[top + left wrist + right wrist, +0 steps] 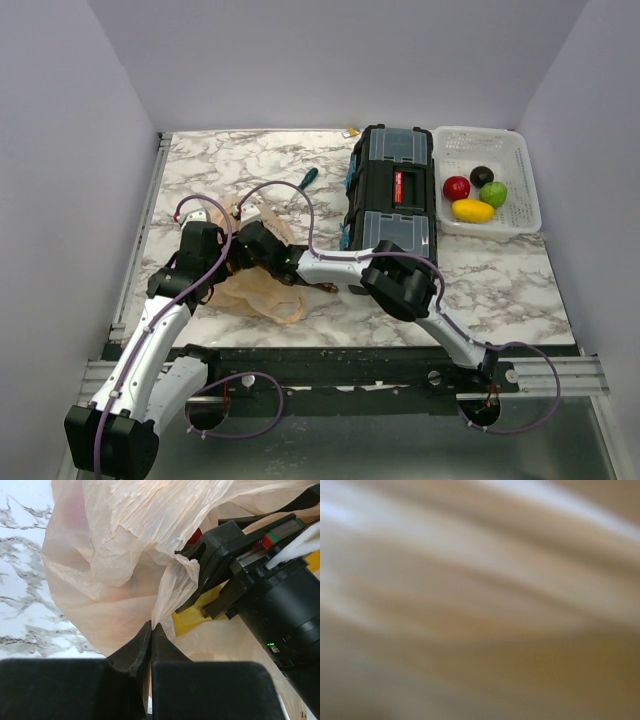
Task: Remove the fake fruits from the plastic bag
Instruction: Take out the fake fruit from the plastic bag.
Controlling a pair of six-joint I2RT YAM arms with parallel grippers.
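Observation:
The peach plastic bag lies crumpled on the marble table, left of centre. My left gripper is shut on a fold of the bag at its mouth. My right gripper reaches into that mouth; its black fingers stand apart, tips hidden by film. A yellow piece and a bit of red show beside them inside the bag. The right wrist view is only blurred bag film. Red, dark, green and yellow fake fruits lie in the white basket.
A black toolbox stands between the bag and the basket. A green-handled screwdriver lies behind the bag. A small brown object rests by the right arm's forearm. White walls close in the table on three sides.

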